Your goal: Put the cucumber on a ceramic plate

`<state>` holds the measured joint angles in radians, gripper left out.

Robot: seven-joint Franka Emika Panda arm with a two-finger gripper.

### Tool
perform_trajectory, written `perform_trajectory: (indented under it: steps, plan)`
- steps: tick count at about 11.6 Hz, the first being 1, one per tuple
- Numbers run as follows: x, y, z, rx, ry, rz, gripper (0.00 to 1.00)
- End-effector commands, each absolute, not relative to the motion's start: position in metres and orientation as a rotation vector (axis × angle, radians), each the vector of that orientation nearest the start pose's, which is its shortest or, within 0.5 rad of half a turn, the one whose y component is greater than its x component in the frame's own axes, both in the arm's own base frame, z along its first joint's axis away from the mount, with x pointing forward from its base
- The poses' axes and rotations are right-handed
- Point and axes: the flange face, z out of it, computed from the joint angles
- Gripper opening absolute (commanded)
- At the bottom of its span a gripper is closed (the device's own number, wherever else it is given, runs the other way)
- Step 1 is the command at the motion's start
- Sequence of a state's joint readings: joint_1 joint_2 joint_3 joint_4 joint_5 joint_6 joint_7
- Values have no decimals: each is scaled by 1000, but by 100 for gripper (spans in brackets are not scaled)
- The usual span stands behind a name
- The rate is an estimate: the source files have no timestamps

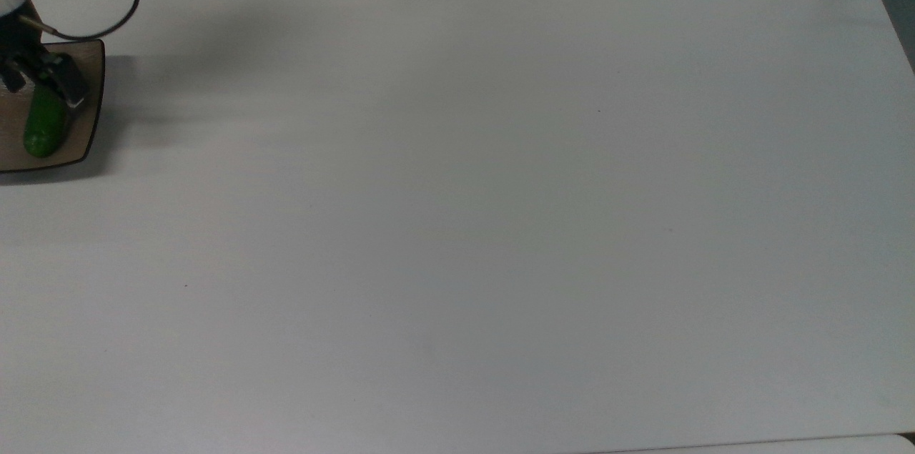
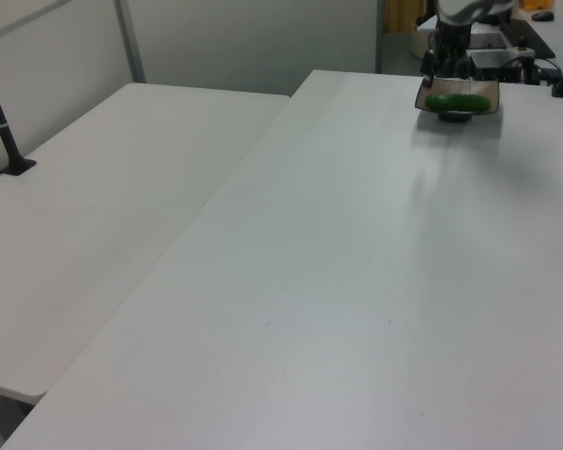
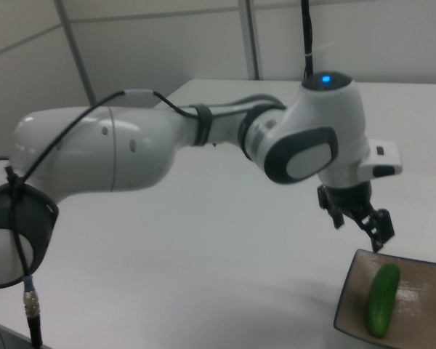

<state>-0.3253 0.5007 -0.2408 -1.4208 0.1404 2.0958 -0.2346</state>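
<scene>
Cucumber [image 3: 382, 298] lay flat on the plate [image 3: 349, 302], lower right of the right view; far left edge in the top view. Gripper [image 3: 359, 219] hovered just above it, fingers spread, released, holding nothing. White table [image 1: 457, 225] underneath.

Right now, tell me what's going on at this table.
A Franka arm is working over the ceramic plate at the white table's edge. The cucumber lies flat on the plate, and nothing grips it. The end effector hangs open just above the plate, apart from the cucumber. The placing looks done.
</scene>
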Motion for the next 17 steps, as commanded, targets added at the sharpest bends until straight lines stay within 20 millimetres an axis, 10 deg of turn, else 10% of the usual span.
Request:
perform_trajectory:
  steps: [1,11,14,17]
  plan:
    - [614,-322,485,-3045,530,-264,100]
    - [596,-55,605,-2955,235,-117,100]
    - [578,13,592,-3112,19,-28,100]
    - [579,26,581,-3165,-55,-4,100]
